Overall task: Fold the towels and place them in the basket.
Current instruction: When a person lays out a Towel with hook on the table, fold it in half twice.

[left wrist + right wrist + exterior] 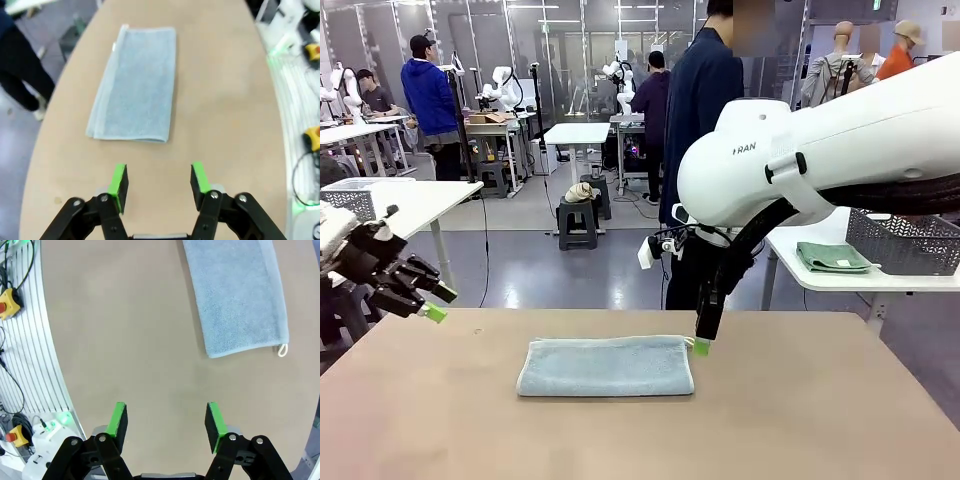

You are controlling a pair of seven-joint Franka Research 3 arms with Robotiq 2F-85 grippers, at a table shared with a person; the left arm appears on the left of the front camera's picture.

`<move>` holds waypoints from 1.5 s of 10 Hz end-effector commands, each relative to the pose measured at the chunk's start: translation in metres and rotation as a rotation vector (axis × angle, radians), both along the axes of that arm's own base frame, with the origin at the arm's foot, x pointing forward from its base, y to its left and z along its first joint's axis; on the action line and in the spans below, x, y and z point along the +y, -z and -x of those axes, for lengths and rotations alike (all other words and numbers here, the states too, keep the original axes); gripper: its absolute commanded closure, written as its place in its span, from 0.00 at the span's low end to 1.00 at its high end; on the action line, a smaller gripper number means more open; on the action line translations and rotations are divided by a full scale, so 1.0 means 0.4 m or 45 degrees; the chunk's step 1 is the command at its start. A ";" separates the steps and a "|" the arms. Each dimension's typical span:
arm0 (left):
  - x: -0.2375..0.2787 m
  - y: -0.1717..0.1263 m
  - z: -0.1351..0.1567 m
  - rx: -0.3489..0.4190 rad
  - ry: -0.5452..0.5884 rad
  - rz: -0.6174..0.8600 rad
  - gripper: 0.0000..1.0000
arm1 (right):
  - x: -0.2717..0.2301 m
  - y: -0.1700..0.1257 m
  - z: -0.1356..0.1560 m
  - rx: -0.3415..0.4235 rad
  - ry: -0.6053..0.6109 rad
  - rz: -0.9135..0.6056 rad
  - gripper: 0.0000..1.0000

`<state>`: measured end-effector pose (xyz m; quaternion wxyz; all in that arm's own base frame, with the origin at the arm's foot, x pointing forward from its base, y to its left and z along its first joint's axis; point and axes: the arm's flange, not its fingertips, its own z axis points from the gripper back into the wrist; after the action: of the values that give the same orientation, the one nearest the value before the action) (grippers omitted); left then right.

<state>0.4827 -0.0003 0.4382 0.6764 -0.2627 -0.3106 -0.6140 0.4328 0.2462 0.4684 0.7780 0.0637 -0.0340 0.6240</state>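
Observation:
A pale blue towel (607, 366) lies folded into a long strip in the middle of the brown table (800, 420). From the left wrist view the towel (137, 85) is ahead of my left gripper (159, 180), which is open and empty. That left gripper (425, 305) hovers over the table's left edge. My right gripper (701, 345) hangs just off the towel's right end, open and empty (167, 421). Its view shows the towel (237, 295) and its white corner loop (283, 350). A green towel (832, 257) lies folded beside the dark grey basket (905, 240).
The basket and green towel sit on a white side table (860, 282) beyond the right far corner. A paler lattice basket (350, 195) stands on another table at left. A person in dark clothes (700, 100) stands past the far edge.

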 end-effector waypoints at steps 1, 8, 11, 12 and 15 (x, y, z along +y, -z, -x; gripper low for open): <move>0.036 0.010 -0.004 -0.007 0.026 0.128 0.35 | 0.006 -0.004 -0.007 -0.010 -0.002 0.009 0.22; 0.059 0.012 0.011 0.004 -0.012 0.128 0.35 | -0.011 -0.009 0.000 0.171 0.341 -0.145 0.22; 0.059 0.012 0.011 0.004 -0.012 0.128 0.35 | 0.030 -0.021 0.012 0.293 1.019 -0.277 0.22; 0.059 0.012 0.011 0.004 -0.012 0.128 0.35 | 0.045 -0.021 0.018 0.295 1.212 -0.277 0.22; 0.059 0.012 0.011 0.004 -0.012 0.128 0.35 | 0.051 -0.003 0.023 0.070 1.467 -0.332 0.22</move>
<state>0.4782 0.0234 0.4336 0.6667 -0.2953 -0.3401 -0.5939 0.4330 0.2626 0.4814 0.9718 0.1857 -0.0947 0.1106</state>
